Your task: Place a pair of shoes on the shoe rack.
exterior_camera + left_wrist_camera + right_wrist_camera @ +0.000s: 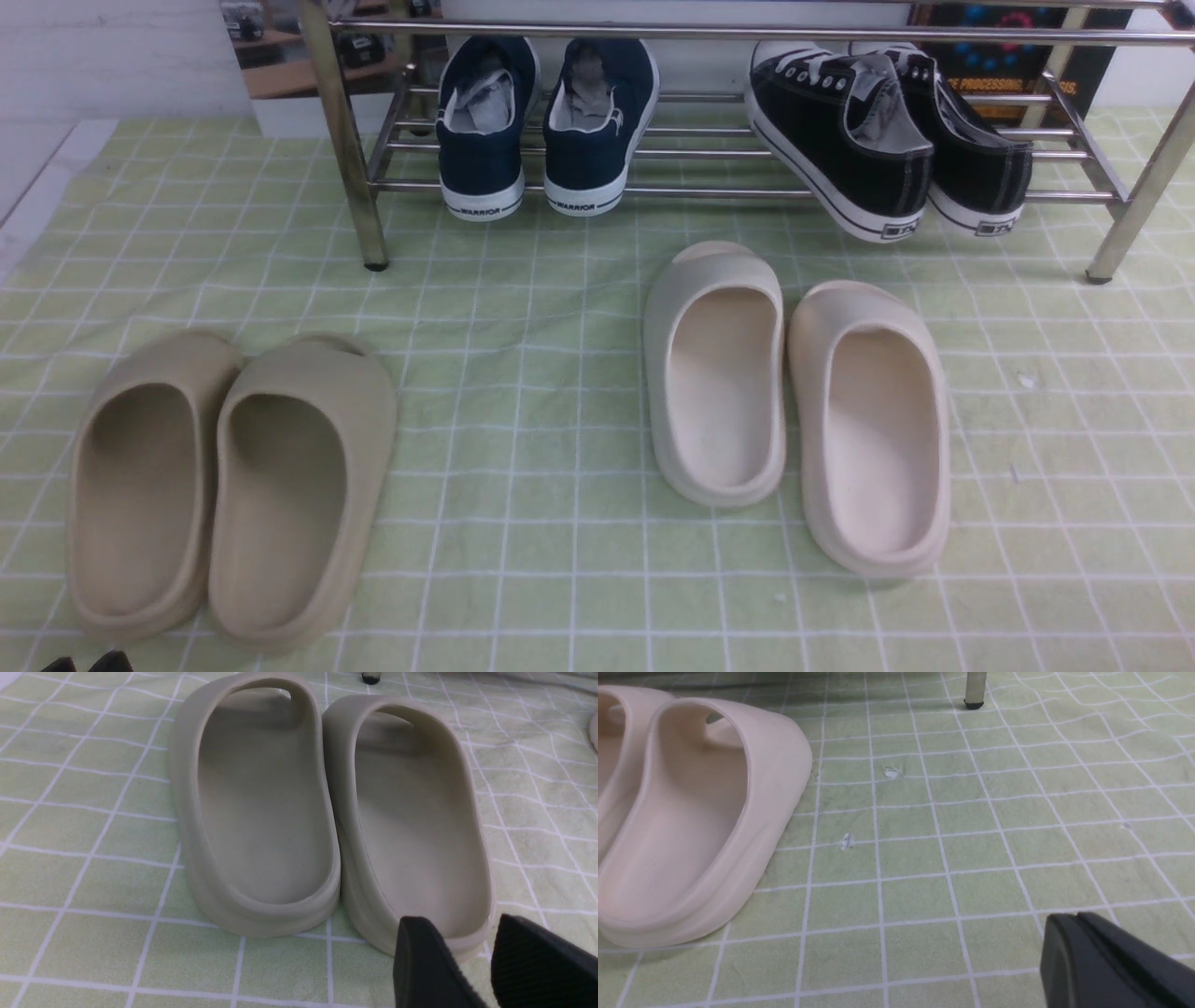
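- The pair of black sneakers (pixel 887 140) sits on the shoe rack (pixel 653 191) at its right end, toes pointing away from the robot and heels overhanging the front rod; the left shoe of the two leans against its partner.
- Beside them on the same rods stand the navy sneakers (pixel 546 131), heels outward, well apart from the black pair.
- The left gripper (pixel 472 961) hangs low at the heel of the beige slippers (pixel 327 807), its black fingers (pixel 420 966) spread with a clear gap and nothing between them.
- The right gripper (pixel 1083 952) hovers over bare green checked cloth (pixel 952 858), fingers pressed together and empty, the cream slippers (pixel 691 821) off to one side.
- Both grippers are far from the rack; by the front view, the black pair lies ahead and to the right, so the right arm looks the nearer one.
- The shoes' long axes run front to back across the rods, roughly in line with a forward reach.
- By appearances the placing is done; any further move seems only a straightening of the leaning shoe.
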Robot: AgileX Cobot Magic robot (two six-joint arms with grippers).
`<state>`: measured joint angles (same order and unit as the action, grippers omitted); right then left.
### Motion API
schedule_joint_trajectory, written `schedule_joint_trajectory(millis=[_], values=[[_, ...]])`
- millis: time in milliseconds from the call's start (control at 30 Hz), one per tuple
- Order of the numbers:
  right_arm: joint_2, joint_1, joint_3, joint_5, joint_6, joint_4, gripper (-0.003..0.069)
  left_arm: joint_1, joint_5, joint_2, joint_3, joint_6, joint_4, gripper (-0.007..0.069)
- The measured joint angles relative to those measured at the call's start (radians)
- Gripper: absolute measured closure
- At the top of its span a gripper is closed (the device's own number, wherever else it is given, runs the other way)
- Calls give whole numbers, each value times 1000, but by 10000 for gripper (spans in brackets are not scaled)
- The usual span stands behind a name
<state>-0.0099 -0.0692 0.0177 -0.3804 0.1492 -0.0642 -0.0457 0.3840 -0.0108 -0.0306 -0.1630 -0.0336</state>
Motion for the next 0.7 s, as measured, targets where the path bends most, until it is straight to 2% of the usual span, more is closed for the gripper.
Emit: schedule_joint_trajectory(millis=[700], values=[[0, 0, 0, 0, 0, 0, 637, 0, 0, 0, 0, 0, 0, 387]])
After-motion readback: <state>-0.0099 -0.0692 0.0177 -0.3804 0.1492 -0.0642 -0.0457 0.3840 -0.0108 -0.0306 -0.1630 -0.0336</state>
